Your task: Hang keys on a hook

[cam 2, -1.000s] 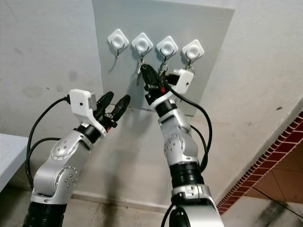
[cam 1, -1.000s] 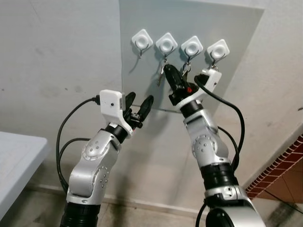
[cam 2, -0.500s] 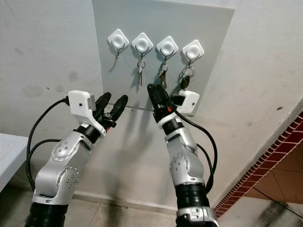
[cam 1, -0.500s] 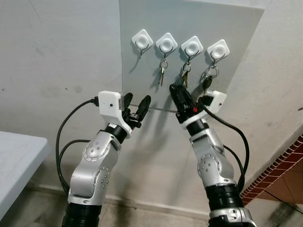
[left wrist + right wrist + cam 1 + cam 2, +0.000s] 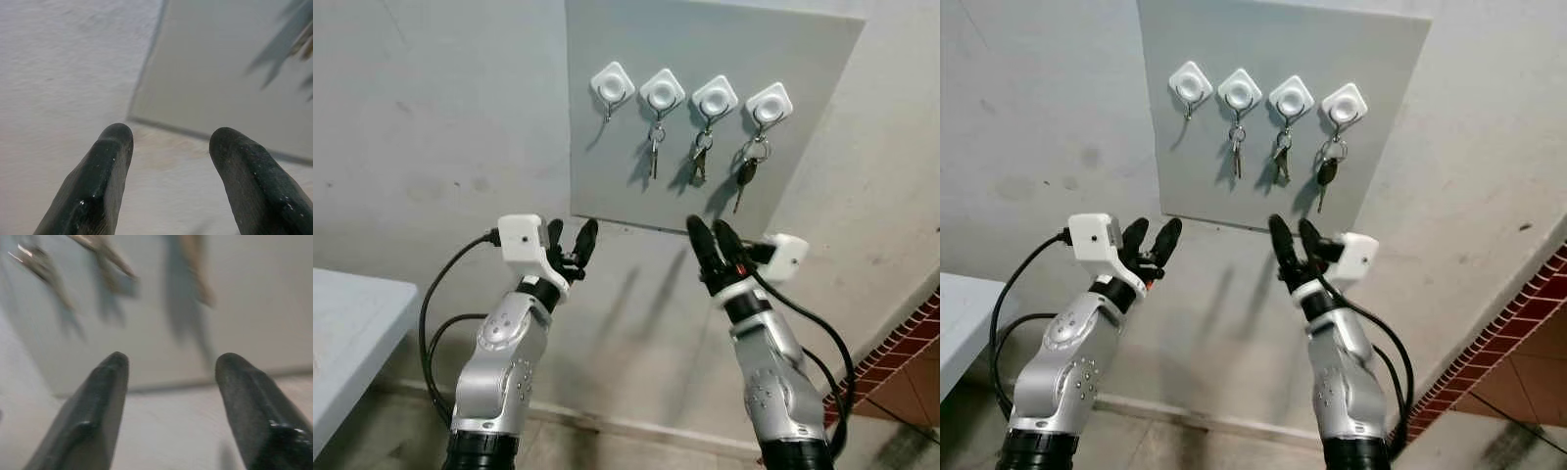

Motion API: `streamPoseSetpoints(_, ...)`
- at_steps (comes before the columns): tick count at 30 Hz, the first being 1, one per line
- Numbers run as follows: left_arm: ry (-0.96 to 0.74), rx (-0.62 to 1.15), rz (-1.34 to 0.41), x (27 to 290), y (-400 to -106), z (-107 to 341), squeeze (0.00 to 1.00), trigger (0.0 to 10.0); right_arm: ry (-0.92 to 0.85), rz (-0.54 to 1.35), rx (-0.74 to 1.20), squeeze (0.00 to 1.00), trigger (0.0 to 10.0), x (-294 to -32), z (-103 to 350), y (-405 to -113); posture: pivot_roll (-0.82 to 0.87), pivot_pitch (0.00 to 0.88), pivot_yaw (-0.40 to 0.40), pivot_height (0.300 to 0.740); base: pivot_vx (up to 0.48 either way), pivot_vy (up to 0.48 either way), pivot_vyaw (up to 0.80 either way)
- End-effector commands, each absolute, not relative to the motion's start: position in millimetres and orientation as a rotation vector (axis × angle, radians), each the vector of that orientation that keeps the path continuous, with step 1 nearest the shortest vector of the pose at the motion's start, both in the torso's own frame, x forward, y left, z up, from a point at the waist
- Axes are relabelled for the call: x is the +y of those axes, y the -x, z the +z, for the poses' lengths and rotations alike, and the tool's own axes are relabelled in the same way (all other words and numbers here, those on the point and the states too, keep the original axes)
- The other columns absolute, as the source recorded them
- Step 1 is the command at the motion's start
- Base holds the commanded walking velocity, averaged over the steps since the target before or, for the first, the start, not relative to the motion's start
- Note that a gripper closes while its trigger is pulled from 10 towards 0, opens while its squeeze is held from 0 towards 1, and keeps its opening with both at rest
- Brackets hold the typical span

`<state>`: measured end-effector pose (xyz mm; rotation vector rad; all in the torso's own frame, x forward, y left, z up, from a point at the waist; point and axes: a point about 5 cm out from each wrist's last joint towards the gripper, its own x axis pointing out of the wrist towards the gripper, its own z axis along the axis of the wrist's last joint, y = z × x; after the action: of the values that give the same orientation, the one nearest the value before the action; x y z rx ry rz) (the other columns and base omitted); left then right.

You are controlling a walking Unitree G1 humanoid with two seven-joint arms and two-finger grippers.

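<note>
A grey board (image 5: pixel 783 196) on the wall carries a row of white hooks. The leftmost hook (image 5: pixel 611 86) is bare. Keys hang from the other three: a silver key (image 5: pixel 654 155), a second bunch (image 5: pixel 699 164) and a black-headed key (image 5: pixel 745 173). My right gripper (image 5: pixel 709 240) is open and holds nothing; it sits below the board's lower edge, apart from the keys. My left gripper (image 5: pixel 571 240) is open too, lower left of the board, with nothing between its fingers (image 5: pixel 102 171). The right wrist view shows blurred keys (image 5: pixel 102 249) beyond its fingertips (image 5: pixel 105 382).
A white table corner (image 5: pixel 352 323) sits at the lower left. A red brick edge (image 5: pixel 901 343) runs along the lower right. The plain wall (image 5: pixel 440 117) surrounds the board, and the floor lies below.
My right gripper has come down and away from the hooks, leaving keys hanging on the rightmost hooks. My left gripper has also dropped a little. The camera shifted slightly.
</note>
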<state>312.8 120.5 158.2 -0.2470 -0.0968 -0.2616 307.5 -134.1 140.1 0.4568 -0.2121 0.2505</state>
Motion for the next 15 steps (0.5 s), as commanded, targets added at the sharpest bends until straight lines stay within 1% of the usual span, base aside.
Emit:
streamPoseSetpoints(1, 0.236, -0.105, -0.206, 127, -315, 153, 0.0, 10.0, -0.399, 0.186, -0.223, 1.0, 10.0, -143, 140, -300, -0.04, 0.003, -0.023, 0.74, 0.0, 0.0, 0.0)
streamPoseSetpoints(3, 0.255, -0.083, -0.199, 128, -316, 150, 0.0, 10.0, -0.395, 0.166, -0.21, 1.0, 10.0, -146, 136, -299, -0.05, 0.004, -0.02, 0.74, 0.0, 0.0, 0.0)
streamPoseSetpoints(4, 0.285, -0.046, -0.195, 130, -319, 144, 0.0, 10.0, -0.364, 0.131, -0.199, 0.0, 10.0, -152, 132, -294, -0.05, 0.003, -0.017, 0.74, 0.0, 0.0, 0.0)
streamPoseSetpoints(8, 0.305, -0.011, -0.227, 130, -322, 139, 0.0, 10.0, -0.337, 0.081, -0.183, 0.0, 10.0, -161, 126, -287, -0.06, 0.003, -0.003, 0.74, 0.0, 0.0, 0.0)
streamPoseSetpoints(10, 0.313, 0.002, -0.235, 131, -323, 134, 0.0, 10.0, -0.306, 0.013, -0.174, 0.0, 10.0, -173, 120, -278, -0.07, 0.001, 0.007, 0.74, 0.0, 0.0, 0.0)
streamPoseSetpoints(12, 0.312, 0.009, -0.238, 131, -323, 130, 0.0, 10.0, -0.295, -0.004, -0.175, 0.0, 10.0, -175, 118, -275, -0.08, 0.0, 0.009, 0.74, 0.0, 0.0, 0.0)
streamPoseSetpoints(15, 0.356, 0.033, -0.257, 130, -319, 122, 0.0, 10.0, -0.243, -0.032, -0.165, 0.0, 10.0, -179, 114, -266, -0.08, 0.0, 0.012, 0.74, 0.0, 0.0, 0.0)
